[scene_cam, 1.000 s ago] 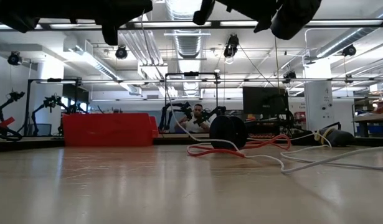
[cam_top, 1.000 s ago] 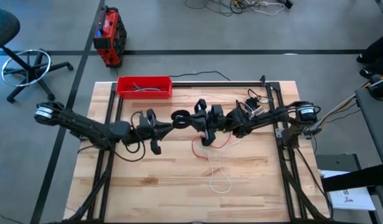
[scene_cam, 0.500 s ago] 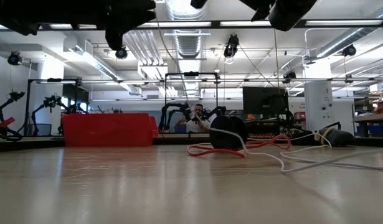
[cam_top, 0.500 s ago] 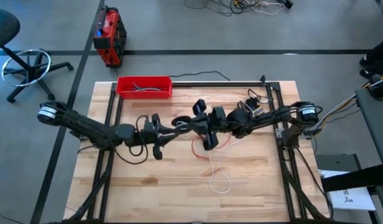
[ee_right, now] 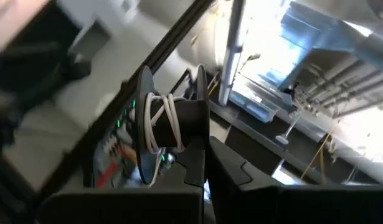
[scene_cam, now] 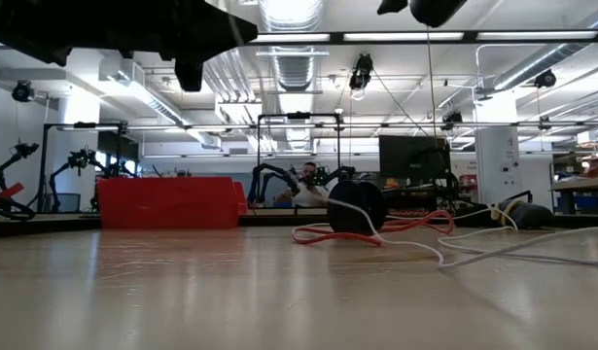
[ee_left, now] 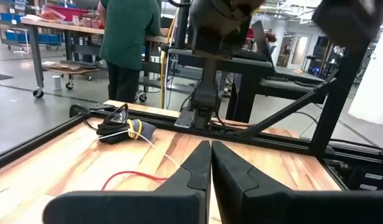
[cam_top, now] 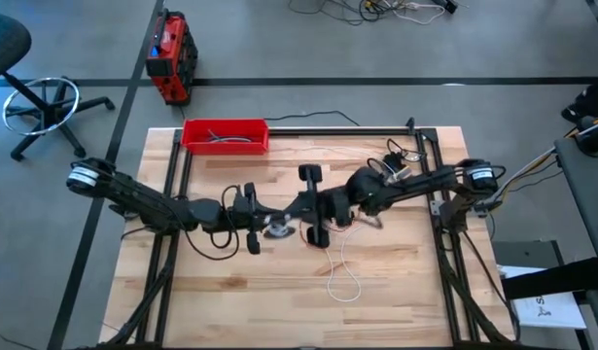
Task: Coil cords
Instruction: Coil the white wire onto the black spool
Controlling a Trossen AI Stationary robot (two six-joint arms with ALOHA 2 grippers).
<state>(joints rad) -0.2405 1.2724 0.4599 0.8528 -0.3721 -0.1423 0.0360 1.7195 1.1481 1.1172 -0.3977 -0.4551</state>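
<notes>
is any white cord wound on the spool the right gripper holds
Yes, partly wound: a few white cord turns wrap the black spool core; right gripper fingers shut below it.

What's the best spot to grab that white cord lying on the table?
Probably the white cord at its loose loop nearer the table's front, coming straight down from above: there it lies flat and in the open, away from the red cord.

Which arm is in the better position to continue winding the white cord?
Right, probably. The right claw seems to grip the black spool, and turns of the white cord lie on it. The left claw is shut on nothing and points across the table.
</notes>
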